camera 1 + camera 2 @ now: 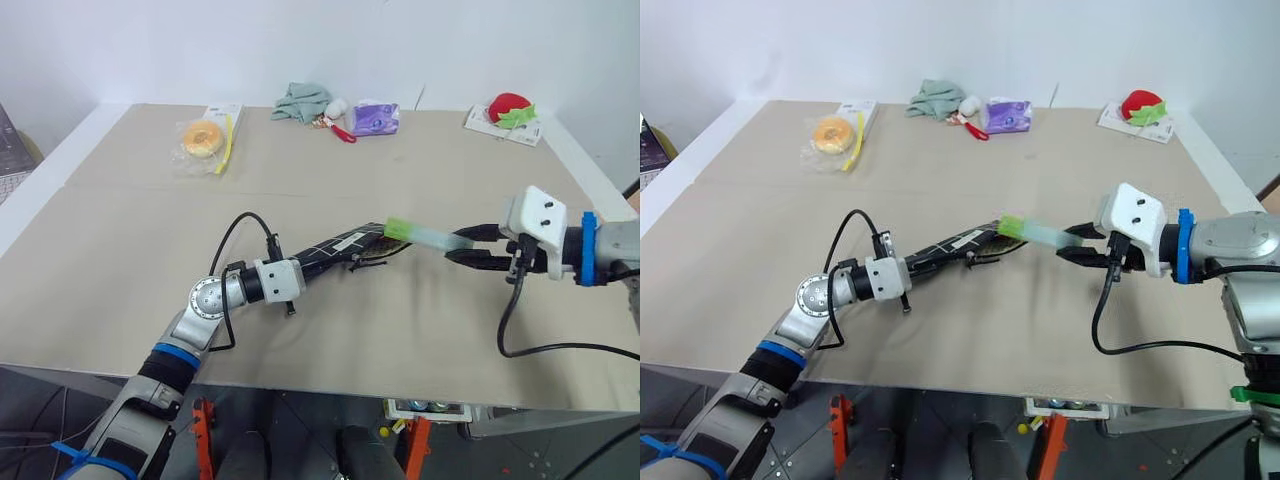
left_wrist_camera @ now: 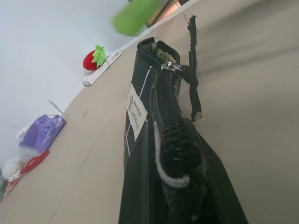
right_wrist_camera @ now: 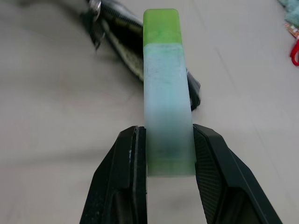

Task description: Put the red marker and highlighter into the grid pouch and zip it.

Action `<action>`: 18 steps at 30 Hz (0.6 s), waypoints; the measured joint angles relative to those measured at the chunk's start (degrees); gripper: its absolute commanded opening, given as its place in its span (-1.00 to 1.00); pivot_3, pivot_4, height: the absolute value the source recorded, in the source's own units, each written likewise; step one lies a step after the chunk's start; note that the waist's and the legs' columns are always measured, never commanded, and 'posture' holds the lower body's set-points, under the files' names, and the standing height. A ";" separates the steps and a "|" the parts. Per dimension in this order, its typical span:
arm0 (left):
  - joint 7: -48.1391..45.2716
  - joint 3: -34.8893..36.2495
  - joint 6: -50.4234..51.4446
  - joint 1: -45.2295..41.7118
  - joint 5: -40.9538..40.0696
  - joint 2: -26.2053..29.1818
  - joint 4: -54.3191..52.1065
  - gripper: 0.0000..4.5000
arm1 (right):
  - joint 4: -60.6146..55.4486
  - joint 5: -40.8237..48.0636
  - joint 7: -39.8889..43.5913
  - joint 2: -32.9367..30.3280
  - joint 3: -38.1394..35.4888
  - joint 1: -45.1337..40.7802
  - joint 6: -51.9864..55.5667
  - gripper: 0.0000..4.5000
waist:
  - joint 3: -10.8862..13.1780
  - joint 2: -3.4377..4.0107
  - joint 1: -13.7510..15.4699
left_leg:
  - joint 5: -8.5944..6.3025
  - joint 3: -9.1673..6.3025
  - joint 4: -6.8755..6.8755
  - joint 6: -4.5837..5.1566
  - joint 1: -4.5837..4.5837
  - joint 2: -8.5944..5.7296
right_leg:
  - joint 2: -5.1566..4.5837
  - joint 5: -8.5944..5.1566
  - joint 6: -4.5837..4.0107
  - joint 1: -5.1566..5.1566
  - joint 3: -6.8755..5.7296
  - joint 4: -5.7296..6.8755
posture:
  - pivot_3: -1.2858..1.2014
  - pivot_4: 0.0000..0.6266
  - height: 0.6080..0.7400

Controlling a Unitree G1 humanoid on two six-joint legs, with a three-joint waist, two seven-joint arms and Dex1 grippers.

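My left gripper (image 1: 312, 262) is shut on one end of the grid pouch (image 1: 342, 246), a black fabric case with white lines and a white label (image 2: 135, 112). It holds the pouch lifted and pointing right, with the zipper mouth (image 2: 161, 60) open at the far end. My right gripper (image 1: 458, 245) is shut on the highlighter (image 1: 425, 236), pale mint with a lime cap (image 3: 161, 25). The highlighter lies level, and its cap is right at the pouch's open mouth. The red marker is out of view.
Along the back of the beige table (image 1: 120, 250) lie a bagged doughnut (image 1: 203, 140), a teal cloth (image 1: 302, 102), a thin red-handled item (image 1: 342, 131), a purple packet (image 1: 376, 118) and a strawberry toy (image 1: 510, 108). Black cables hang from both wrists.
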 measured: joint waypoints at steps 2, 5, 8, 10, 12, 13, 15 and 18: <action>-0.04 0.01 -0.13 -0.13 0.01 -0.03 0.22 -1.00 | 2.60 -2.05 1.00 -0.53 2.17 -1.92 -2.60 -0.55 | 0.01 0.00 -0.01 | 0.03 0.03 0.02 -0.04 0.00 0.00 | 0.00 0.05 0.01 0.00 0.01 0.00 | 0.03 -0.52 0.90; -0.05 0.01 -0.52 -0.16 0.02 -0.04 0.38 -1.00 | 4.34 -3.63 1.29 -0.53 3.94 -2.91 -4.89 -0.55 | 0.01 -0.01 0.05 | 0.03 0.03 0.06 -0.06 -0.01 0.00 | -0.01 0.06 0.02 0.00 0.01 0.00 | 0.03 -0.52 0.90; -0.05 0.01 -0.72 -0.17 0.01 -0.04 0.40 -1.00 | 5.02 -4.89 1.30 -0.25 5.40 -3.13 -6.19 -0.55 | 0.01 -0.01 0.11 | 0.03 0.03 0.05 -0.06 -0.03 0.00 | -0.01 0.04 0.04 0.00 0.02 0.00 | 0.03 -0.52 0.90; -0.04 0.01 -0.73 -0.17 0.02 -0.04 0.41 -1.00 | 5.37 -5.78 1.25 0.07 6.39 -3.53 -6.93 -0.55 | 0.01 -0.01 0.12 | 0.03 0.03 0.04 -0.05 -0.03 0.00 | -0.01 0.04 0.04 -0.01 0.02 0.00 | 0.03 -0.52 0.90; -0.05 0.01 -0.76 -0.19 0.02 -0.04 0.44 -1.00 | 5.54 -6.80 0.97 1.56 7.67 -4.60 -7.28 -0.55 | 0.01 -0.01 0.07 | 0.03 0.03 0.04 -0.05 -0.03 0.01 | -0.01 0.04 0.03 -0.01 0.02 0.00 | 0.03 -0.52 0.90; -0.07 0.00 -0.76 -0.36 0.04 -0.25 0.44 -1.00 | 5.36 -7.08 0.85 2.67 8.70 -5.37 -7.27 -0.55 | 0.01 -0.01 0.07 | 0.03 0.03 0.04 -0.05 -0.03 0.01 | 0.00 0.05 0.02 -0.01 0.02 0.01 | 0.03 -0.52 0.90; -0.08 -0.06 -0.76 -0.73 0.04 -0.44 0.42 -1.00 | 4.65 -7.50 0.78 3.96 10.09 -5.76 -7.29 -0.55 | 0.01 -0.01 0.16 | 0.03 0.02 0.06 -0.06 -0.03 0.00 | 0.00 0.05 0.02 0.00 0.01 0.03 | 0.03 -0.52 0.90; -0.26 -0.06 -0.77 -0.76 0.03 -0.34 0.43 -1.00 | 4.63 -8.48 0.38 4.80 10.89 -6.28 -7.67 -0.55 | 0.01 0.00 0.19 | 0.03 0.02 0.10 -0.06 -0.06 -0.02 | -0.03 0.05 0.03 0.00 0.01 0.03 | 0.03 -0.52 0.90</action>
